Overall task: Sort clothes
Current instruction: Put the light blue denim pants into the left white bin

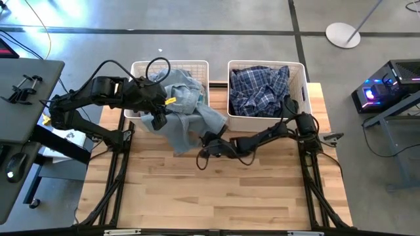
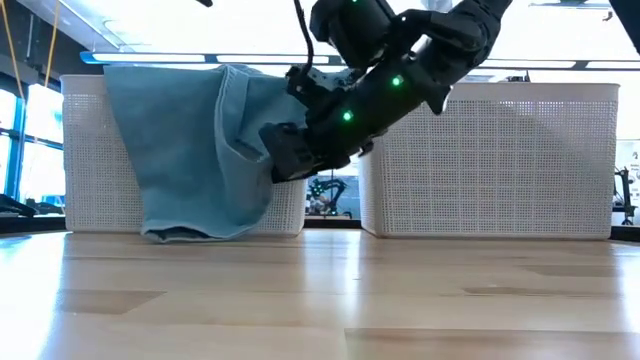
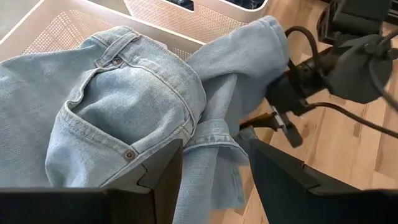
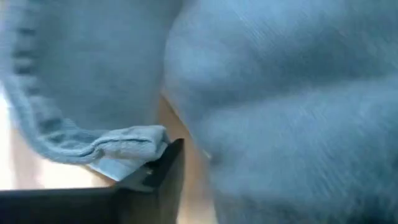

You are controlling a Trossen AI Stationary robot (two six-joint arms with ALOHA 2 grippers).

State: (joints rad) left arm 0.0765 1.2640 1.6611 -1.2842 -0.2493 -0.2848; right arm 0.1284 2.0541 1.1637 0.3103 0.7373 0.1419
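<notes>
A pair of light blue denim jeans (image 1: 187, 115) lies over the front rim of the left white basket (image 1: 197, 65) and hangs down its front wall (image 2: 195, 150). Their lower end (image 2: 185, 232) rests on the table. My left gripper (image 1: 157, 119) is at the basket's front and is part open over the jeans (image 3: 124, 106). My right gripper (image 1: 205, 141) is low over the table, hard against the hanging leg (image 2: 280, 155). Denim (image 4: 280, 93) fills the right wrist view and hides most of the gripper. A navy-white plaid garment (image 1: 259, 88) lies in the right basket (image 1: 233, 111). My left gripper has its two fingers (image 3: 158, 177) open over the jeans, beside the riveted pocket and just below the waistband. The fingers come slanting down from the table's left. The waist part lies on the basket rim, and the leg hangs slack past the fingers.
The two white slatted baskets (image 2: 500, 160) stand side by side at the table's far edge. The wooden table top (image 1: 216, 190) stretches in front of them to the near edge. A desk with clamps (image 1: 20, 88) stands beyond the table's left side.
</notes>
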